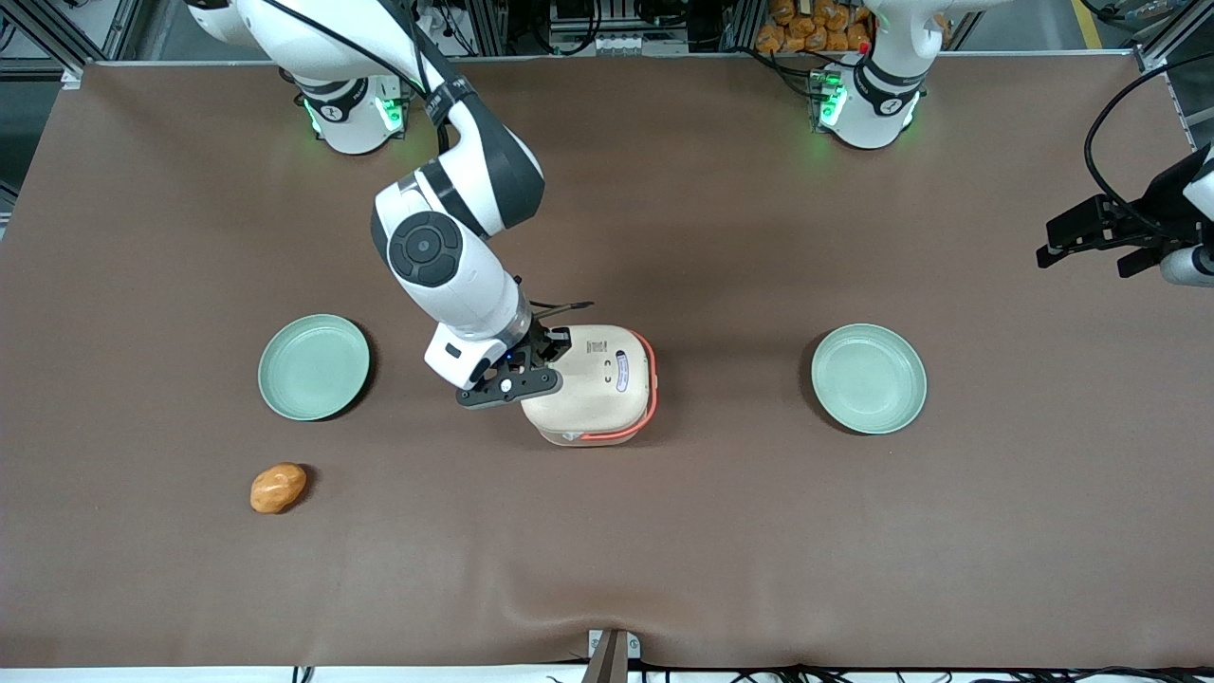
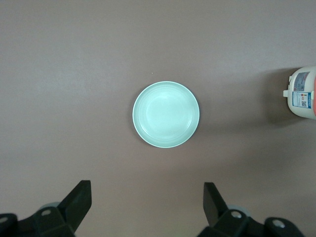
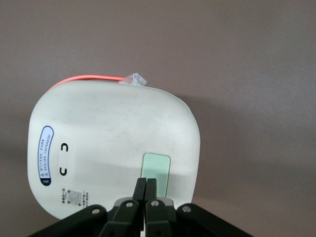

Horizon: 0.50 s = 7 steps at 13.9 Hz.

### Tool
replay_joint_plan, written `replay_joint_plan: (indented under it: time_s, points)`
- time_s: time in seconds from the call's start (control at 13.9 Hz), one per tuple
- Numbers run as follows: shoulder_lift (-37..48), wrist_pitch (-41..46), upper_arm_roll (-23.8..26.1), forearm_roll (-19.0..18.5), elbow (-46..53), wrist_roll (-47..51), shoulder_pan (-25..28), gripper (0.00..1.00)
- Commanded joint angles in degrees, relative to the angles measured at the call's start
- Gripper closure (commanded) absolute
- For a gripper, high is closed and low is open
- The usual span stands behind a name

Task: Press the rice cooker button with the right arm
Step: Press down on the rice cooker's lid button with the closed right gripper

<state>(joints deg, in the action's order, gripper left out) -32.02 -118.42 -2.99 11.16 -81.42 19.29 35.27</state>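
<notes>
The cream-white rice cooker (image 1: 597,379) stands mid-table with its lid down and its orange-red handle (image 1: 648,384) lying around it. It also shows in the right wrist view (image 3: 108,143) and at the edge of the left wrist view (image 2: 303,94). The pale green button (image 3: 157,170) sits on the lid. My right arm (image 1: 446,256) reaches over the cooker. Its gripper (image 3: 146,181) is shut and empty, with the fingertips over the button's near end; I cannot tell if they touch it. In the front view the gripper (image 1: 548,343) is at the cooker's edge toward the working arm's end.
Two pale green plates lie on the brown table, one (image 1: 314,367) toward the working arm's end, one (image 1: 869,378) toward the parked arm's end, also in the left wrist view (image 2: 166,114). An orange-brown bread roll (image 1: 278,488) lies nearer the front camera than the first plate.
</notes>
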Motion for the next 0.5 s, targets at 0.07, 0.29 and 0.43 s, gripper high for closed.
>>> replay_joint_plan:
  time_s: [0.07,0.29,0.43]
  points:
    - [-1.3,-0.8,-0.5,1.0,0.1,0.4,0.6,0.95]
    - [-1.8,-1.0,-0.5,1.0,0.1,0.4,0.6,0.95]
    - [-2.1,-1.8,-0.5,1.0,0.0,0.4,0.7,0.94]
